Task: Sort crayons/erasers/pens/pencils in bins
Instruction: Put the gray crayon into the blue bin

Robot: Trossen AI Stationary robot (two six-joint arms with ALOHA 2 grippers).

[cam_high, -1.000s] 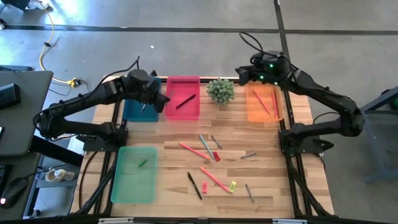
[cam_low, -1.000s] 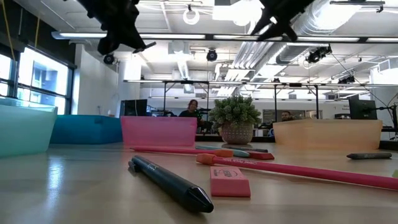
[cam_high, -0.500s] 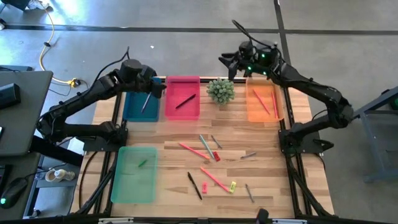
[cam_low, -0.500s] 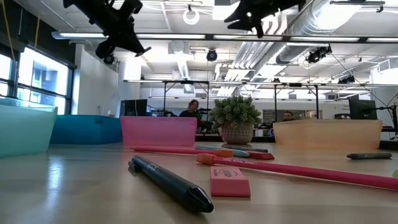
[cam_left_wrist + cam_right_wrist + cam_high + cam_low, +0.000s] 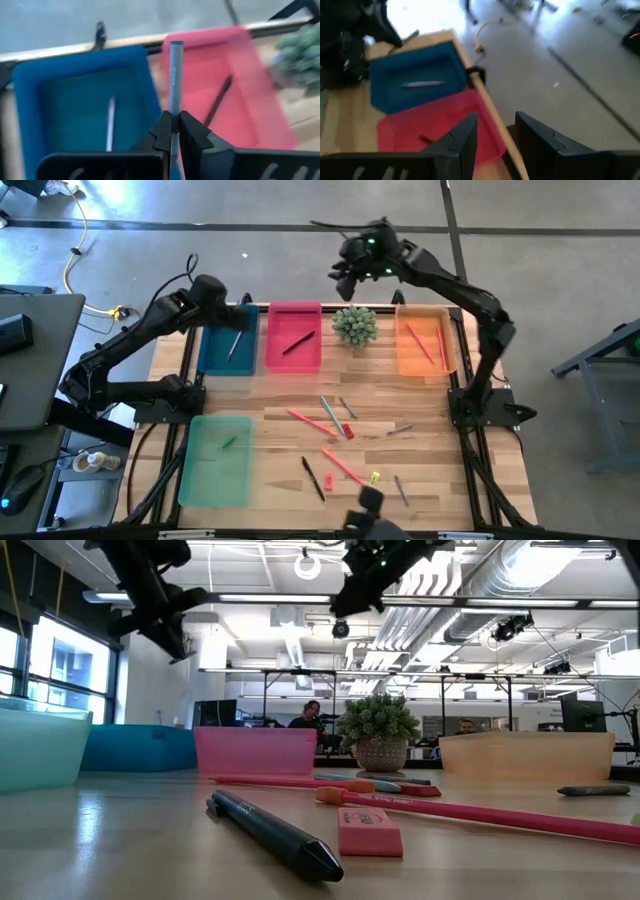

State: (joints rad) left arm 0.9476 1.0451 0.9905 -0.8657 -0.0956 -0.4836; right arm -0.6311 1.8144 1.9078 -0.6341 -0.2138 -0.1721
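Left gripper [image 5: 174, 131] pinches a grey pencil [image 5: 174, 75] tight above the teal-blue bin [image 5: 60, 95].

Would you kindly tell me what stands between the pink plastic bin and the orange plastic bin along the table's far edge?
A small green spiky plant stands between the pink bin and orange bin, in both high and low views.

Two dark, slender jointed arms with black cables (a green light glowing on the right one).
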